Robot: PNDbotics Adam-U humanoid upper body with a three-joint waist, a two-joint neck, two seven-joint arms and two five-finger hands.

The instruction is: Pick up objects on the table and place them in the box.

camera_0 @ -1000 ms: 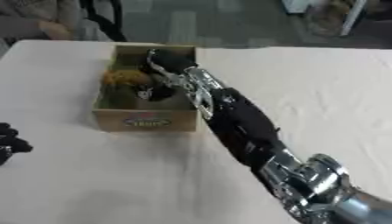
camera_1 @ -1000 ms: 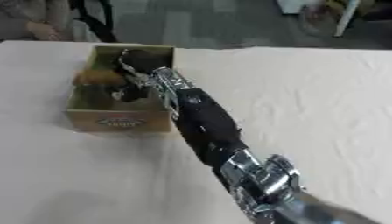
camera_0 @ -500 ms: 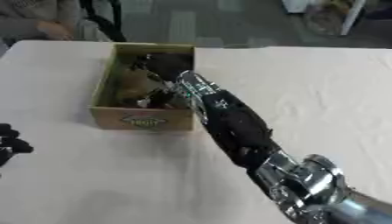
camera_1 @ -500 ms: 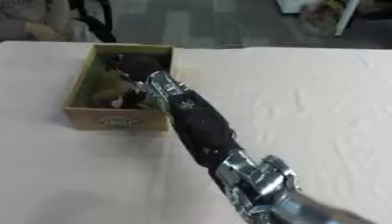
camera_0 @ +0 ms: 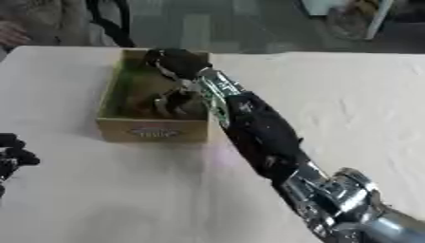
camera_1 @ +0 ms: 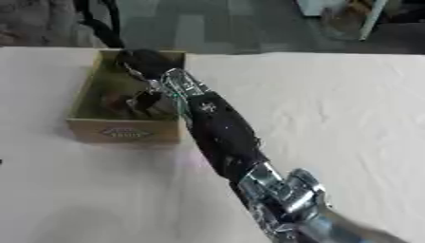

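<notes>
Pale, matte table [camera_0: 348,109], grey floor beyond.
My right hand [camera_0: 176,62] hangs over the cardboard box [camera_0: 151,130] at 11 o'clock, grip unclear; dark lumpy objects [camera_0: 170,102] inside; left hand [camera_0: 12,154] at 9 o'clock, fingers unreadable.

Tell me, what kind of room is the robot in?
Probably a lab or workshop, not a home. The robot's right hand reaches into a cardboard box on a big pale table, and beyond it lies a plain grey floor with equipment.
</notes>
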